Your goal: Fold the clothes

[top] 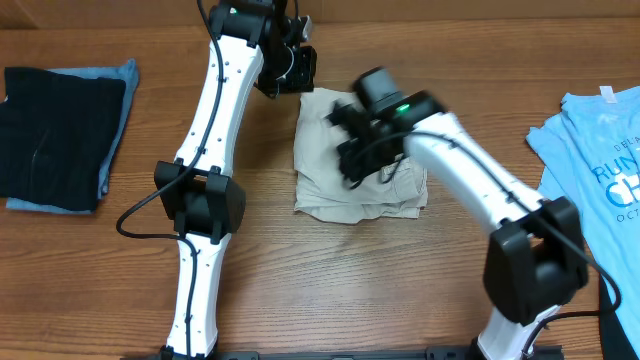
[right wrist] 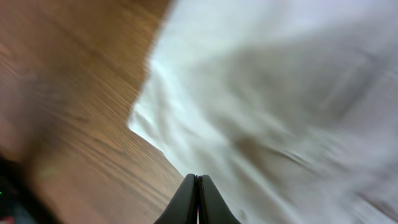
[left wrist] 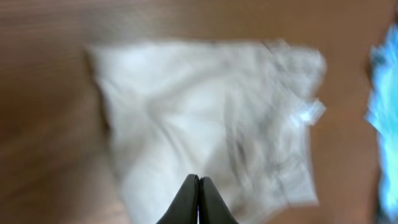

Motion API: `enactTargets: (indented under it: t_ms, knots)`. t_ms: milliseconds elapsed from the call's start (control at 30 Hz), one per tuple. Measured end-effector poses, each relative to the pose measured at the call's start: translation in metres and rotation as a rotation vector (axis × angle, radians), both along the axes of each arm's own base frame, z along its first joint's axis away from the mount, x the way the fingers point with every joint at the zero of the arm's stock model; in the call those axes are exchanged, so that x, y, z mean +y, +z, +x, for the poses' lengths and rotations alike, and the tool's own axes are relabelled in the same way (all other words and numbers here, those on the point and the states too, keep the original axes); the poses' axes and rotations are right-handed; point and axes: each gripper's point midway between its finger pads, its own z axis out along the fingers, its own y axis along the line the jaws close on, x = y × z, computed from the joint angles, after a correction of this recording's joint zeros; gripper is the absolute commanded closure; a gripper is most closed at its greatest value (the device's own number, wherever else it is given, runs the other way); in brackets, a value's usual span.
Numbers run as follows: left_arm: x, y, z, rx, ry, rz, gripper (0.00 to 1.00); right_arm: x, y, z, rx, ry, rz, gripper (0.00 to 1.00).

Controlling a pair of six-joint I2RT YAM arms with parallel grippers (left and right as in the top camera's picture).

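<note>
The left gripper (left wrist: pixel 198 179) is keeping its two dark fingers pressed flat together, tip to tip, with no cloth showing between them. In its wrist view it is pointing down over the shorts (left wrist: pixel 205 112). From overhead the left gripper (top: pixel 290 65) is sitting at the far left corner of the shorts (top: pixel 360 195); whether it is touching the fabric I cannot tell.

The right gripper (right wrist: pixel 198 179) is likewise holding its fingers fully together, gripping nothing visible. Its tips are pointing at the line where the cloth's edge is meeting the bare wood. Overhead, the right gripper (top: pixel 352 150) is hanging over the middle of the garment, hiding part of it.

The shorts are lying in the centre of the table (top: pixel 350 290), between the two arms. They are showing as a pale beige, roughly square bundle, folded into layers whose edges are stacking up along the near side. The surface is looking creased and rumpled, with faint stitched seams crossing it. In the left wrist view a small white label (left wrist: pixel 314 112) is sticking out at the right edge, though blur is softening all detail.

At the far left, well apart, a black folded garment (top: pixel 50 135) is resting on something blue. A light blue printed T-shirt (top: pixel 600 170) is lying at the right edge.
</note>
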Motion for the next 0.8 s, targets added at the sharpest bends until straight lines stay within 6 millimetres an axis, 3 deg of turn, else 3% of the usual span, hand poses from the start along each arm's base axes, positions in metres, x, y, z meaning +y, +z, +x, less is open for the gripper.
enactTargets:
  t_ms: [167, 233, 300, 400, 500, 667, 800]
  knots:
    - [-0.013, -0.01, -0.04, 0.177, -0.094, -0.107, 0.96, -0.083, 0.004, 0.028, 0.096, -0.25, 0.073, 0.96]
    - [-0.021, -0.025, -0.057, 0.26, -0.125, -0.132, 0.96, -0.099, 0.006, 0.035, 0.098, -0.295, 0.093, 0.96]
    - [-0.03, -0.042, -0.077, 0.344, -0.162, -0.15, 0.96, -0.101, 0.002, 0.037, 0.091, -0.304, 0.107, 0.96]
    - [-0.044, -0.065, -0.113, 0.471, -0.236, -0.172, 0.96, -0.102, -0.026, 0.015, 0.163, -0.305, 0.1, 0.96]
    - [-0.048, -0.081, -0.132, 0.538, -0.264, -0.178, 0.96, -0.103, -0.055, -0.006, 0.22, -0.308, 0.092, 0.96]
    - [-0.041, -0.122, -0.148, 0.583, -0.274, -0.157, 0.96, -0.105, -0.089, -0.005, 0.135, -0.31, 0.097, 0.96]
    - [-0.038, -0.148, -0.151, 0.555, -0.292, -0.152, 0.96, -0.104, -0.094, -0.004, 0.069, -0.307, 0.123, 0.96]
